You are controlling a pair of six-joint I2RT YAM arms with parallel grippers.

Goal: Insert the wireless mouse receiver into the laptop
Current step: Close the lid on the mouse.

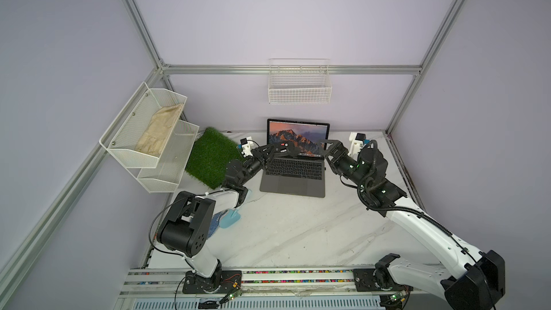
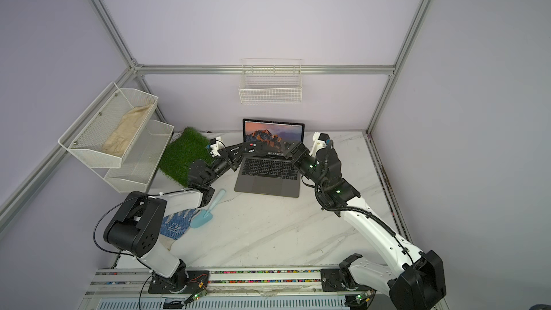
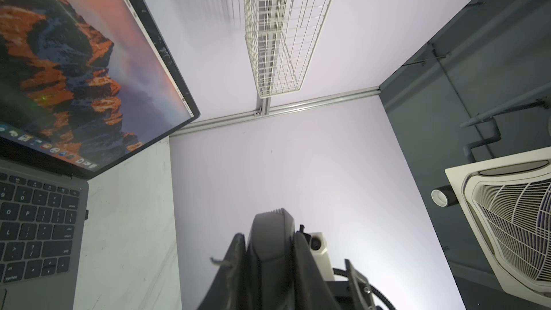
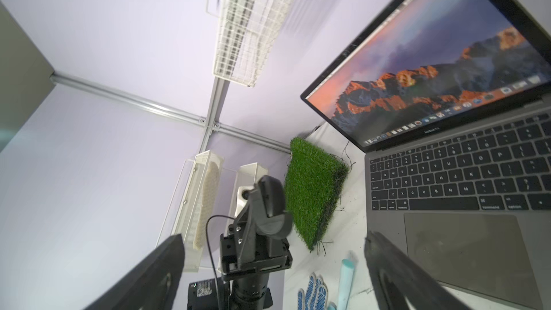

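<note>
The laptop (image 1: 292,181) (image 2: 268,184) stands open at the back of the table, its screen showing an orange mountain picture. A tiny dark stub, the wireless mouse receiver (image 3: 87,214) (image 1: 325,169), sits against the laptop's right edge beside the keyboard (image 3: 38,228). My left gripper (image 1: 287,148) (image 3: 269,251) hangs above the keyboard's far rows, shut on a black oval mouse (image 3: 269,228) (image 4: 269,195). My right gripper (image 1: 327,150) (image 4: 272,235) hovers just right of the screen, facing the left gripper. Its jaws stand wide apart and nothing is between them.
A green turf mat (image 1: 208,156) lies left of the laptop. A white mesh shelf (image 1: 146,132) hangs on the left wall and a wire basket (image 1: 299,84) on the back wall. A blue glove (image 2: 176,223) and a light-blue trowel (image 2: 205,213) lie near the left arm.
</note>
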